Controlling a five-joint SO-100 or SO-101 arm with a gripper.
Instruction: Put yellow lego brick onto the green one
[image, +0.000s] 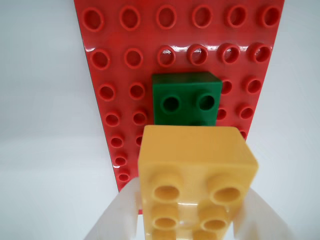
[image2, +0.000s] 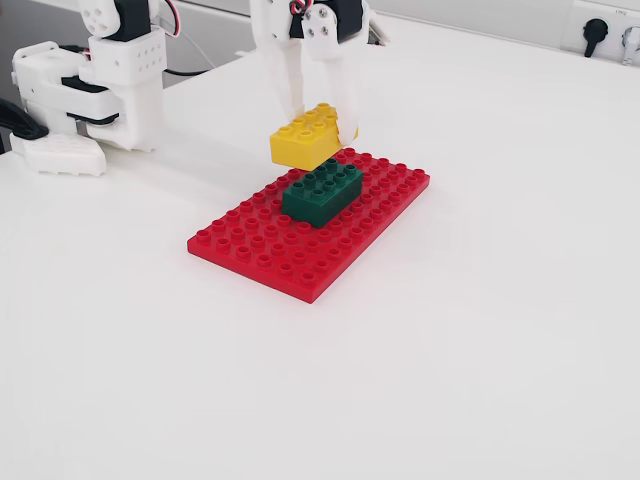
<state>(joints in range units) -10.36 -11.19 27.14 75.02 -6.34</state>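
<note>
My white gripper (image2: 318, 112) is shut on the yellow lego brick (image2: 310, 137), holding it by its long sides, studs up, in the air. The brick hangs a little above and behind the dark green brick (image2: 322, 191), which sits studs up on the red baseplate (image2: 270, 250). In the wrist view the yellow brick (image: 197, 175) fills the lower middle between my white fingers (image: 117, 215), and the green brick (image: 186, 98) lies just beyond it on the red plate (image: 115, 75). The two bricks are apart.
The baseplate lies on a white table (image2: 450, 350). The arm's white base and motors (image2: 110, 80) stand at the back left in the fixed view. A wall socket (image2: 595, 30) is at the far right edge.
</note>
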